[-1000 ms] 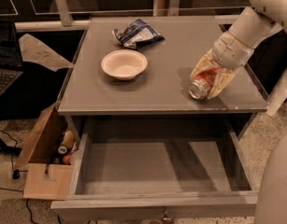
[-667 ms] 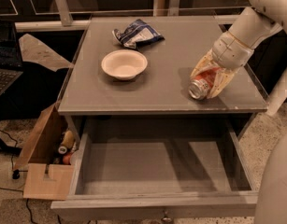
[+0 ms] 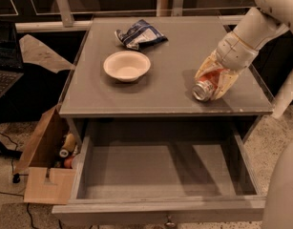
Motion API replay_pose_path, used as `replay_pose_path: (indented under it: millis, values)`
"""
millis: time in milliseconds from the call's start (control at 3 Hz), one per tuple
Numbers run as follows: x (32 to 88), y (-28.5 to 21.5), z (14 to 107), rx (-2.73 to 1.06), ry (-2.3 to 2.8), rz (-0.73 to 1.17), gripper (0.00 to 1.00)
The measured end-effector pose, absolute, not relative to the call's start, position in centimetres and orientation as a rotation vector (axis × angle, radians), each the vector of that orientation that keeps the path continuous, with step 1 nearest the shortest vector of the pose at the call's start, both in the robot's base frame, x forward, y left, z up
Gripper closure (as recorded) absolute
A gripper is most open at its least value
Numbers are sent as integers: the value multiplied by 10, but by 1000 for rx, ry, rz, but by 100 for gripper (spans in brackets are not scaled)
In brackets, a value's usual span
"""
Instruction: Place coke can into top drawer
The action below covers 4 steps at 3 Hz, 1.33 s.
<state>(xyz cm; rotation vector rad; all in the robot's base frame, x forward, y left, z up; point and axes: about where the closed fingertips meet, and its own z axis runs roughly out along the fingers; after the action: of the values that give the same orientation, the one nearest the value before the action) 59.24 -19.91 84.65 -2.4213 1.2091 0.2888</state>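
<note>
The coke can point(image 3: 206, 85) is a red-orange can with a silver end; it lies tilted on its side on the right part of the grey cabinet top point(image 3: 165, 56), its end facing the front. My gripper point(image 3: 214, 80) comes in from the upper right, and its pale fingers point(image 3: 225, 81) are closed around the can on both sides. The can rests on or just over the surface. The top drawer point(image 3: 155, 175) is pulled open below the cabinet top, wide and shallow with a bare grey bottom and a small knob at its front edge.
A white round bowl point(image 3: 127, 66) sits at the middle left of the cabinet top. A blue-and-white snack bag point(image 3: 139, 33) lies behind it. A brown cardboard box point(image 3: 43, 156) with bottles stands on the floor at the left. A laptop point(image 3: 5, 56) is at far left.
</note>
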Motion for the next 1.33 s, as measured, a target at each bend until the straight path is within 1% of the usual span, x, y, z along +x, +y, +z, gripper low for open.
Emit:
replay_pose_path:
  millis: [667, 1333]
  values:
    - [545, -194, 876, -2021, 1368, 234, 100]
    - [545, -170, 890, -1746, 1232, 304, 100]
